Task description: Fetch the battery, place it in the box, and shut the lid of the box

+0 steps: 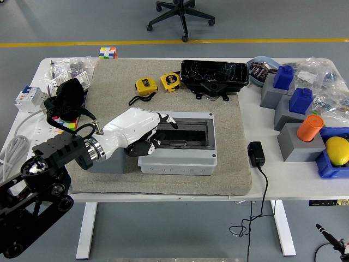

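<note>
My left hand (pixel 151 136), white with dark joints, hovers over the left end of the grey box (pixel 188 161). Its fingers (pixel 163 118) curl below the palm, with no object to be seen in them. The box's top shows a dark rectangular recess (pixel 185 132); whether its lid is up or down is unclear. Behind my forearm sits the grey stand (pixel 109 162), partly hidden. My right arm just shows at the bottom right corner.
Two yellow tape measures (pixel 146 85) and a black tray (pixel 214 73) lie at the back of the beige mat (pixel 229 114). A black adapter (pixel 256 154) with its cable sits right of the box. Grey stands with blue and orange pieces (pixel 297 112) crowd the right.
</note>
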